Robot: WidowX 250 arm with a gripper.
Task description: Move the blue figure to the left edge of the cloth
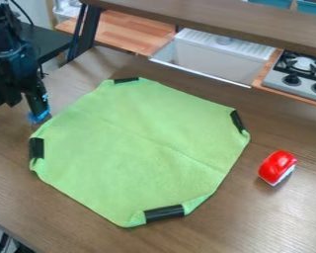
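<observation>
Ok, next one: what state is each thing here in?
Green cloth, spread out, four black strips at its edge
Blue figure, off the cloth, at the gripper's tip
Gripper, low beside the cloth
Red toy, resting on the table
Stove, cannot tell if on

We look from 1 fixed camera above the wooden table [253,217], facing down at a slant toward 12 o'clock. We sit near enough to take in the whole green cloth [138,148], with the sink [213,62] at 1 o'clock and the stove [297,78] at 2 o'clock, farther off.
</observation>
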